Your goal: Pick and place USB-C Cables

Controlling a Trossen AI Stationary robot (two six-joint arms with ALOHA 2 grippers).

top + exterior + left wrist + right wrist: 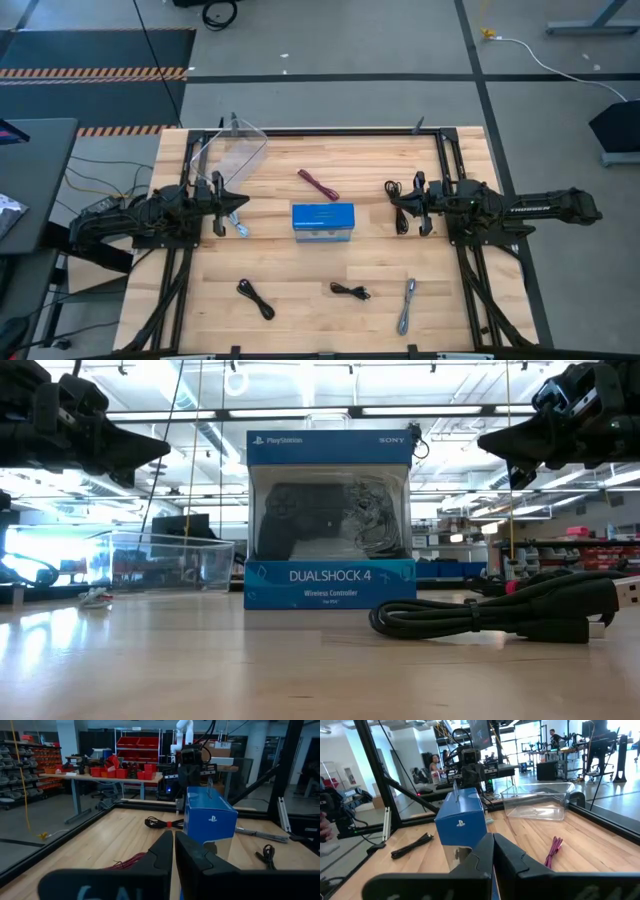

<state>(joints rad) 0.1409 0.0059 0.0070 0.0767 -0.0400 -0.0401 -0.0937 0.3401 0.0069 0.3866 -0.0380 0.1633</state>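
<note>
Blue box (323,221) stood mid-table, clear tub (232,155) beyond its left side. Left gripper (222,203) and right gripper (404,203) flanked the box, both closed on nothing. Cables lay around the box: maroon (318,184) behind, black (255,298) (350,291) and silver-grey (406,305) in front.

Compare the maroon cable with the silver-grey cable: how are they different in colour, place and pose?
The maroon cable is dark red; the grey cable is pale silver. The maroon cable lies on the far side of the blue box, the grey cable on the near side, toward the right arm. The maroon cable slants; the grey cable lies nearly straight. Both are bundled, flat on the table and untouched.
</note>
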